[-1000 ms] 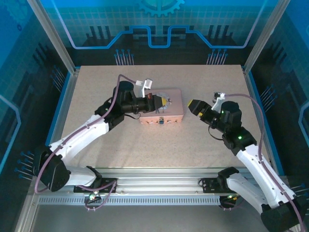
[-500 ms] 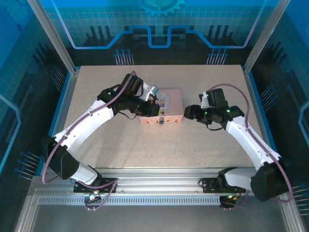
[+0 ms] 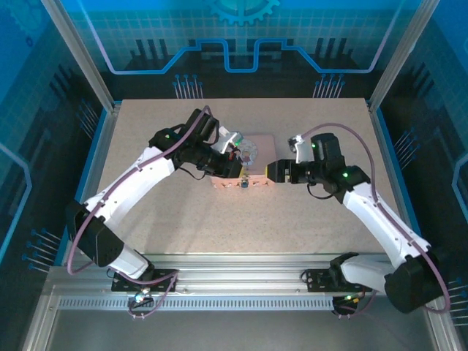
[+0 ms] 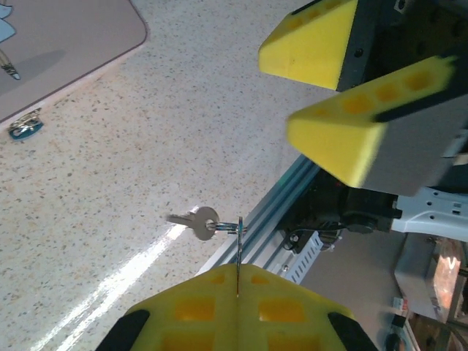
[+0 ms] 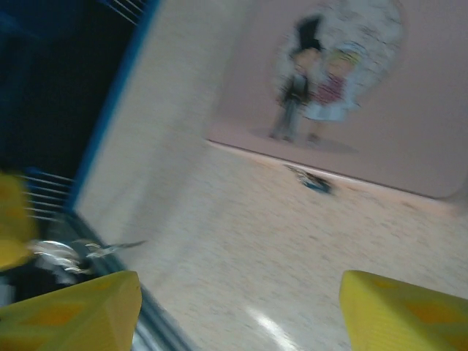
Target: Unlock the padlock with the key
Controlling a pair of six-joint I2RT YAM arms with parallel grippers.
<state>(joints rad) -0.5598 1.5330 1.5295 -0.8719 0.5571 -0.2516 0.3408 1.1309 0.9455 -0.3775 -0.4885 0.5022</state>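
Note:
A pink box (image 3: 256, 157) with a cartoon picture lies mid-table, and a small blue padlock (image 3: 243, 183) sits at its front edge. My left gripper (image 3: 235, 162) hovers over the box, shut on a thin metal key (image 4: 239, 252). A second key (image 4: 196, 220) dangles from its ring. The padlock (image 4: 25, 126) lies apart from it, off to the left. My right gripper (image 3: 272, 172) is open just off the box's right end, facing the left gripper. Its yellow fingers (image 4: 349, 139) show wide apart. From my right gripper (image 5: 238, 314) the padlock (image 5: 314, 181) lies ahead below the box (image 5: 409, 110), blurred.
The speckled table (image 3: 219, 219) stretches in front of the box down to the aluminium rail (image 3: 241, 281) at the near edge. Blue side walls and metal posts (image 3: 95, 131) bound the table left and right.
My right gripper has swung left and down to the box's right end, close to the left gripper. The left gripper has turned over the box and moved a little down and sideways.

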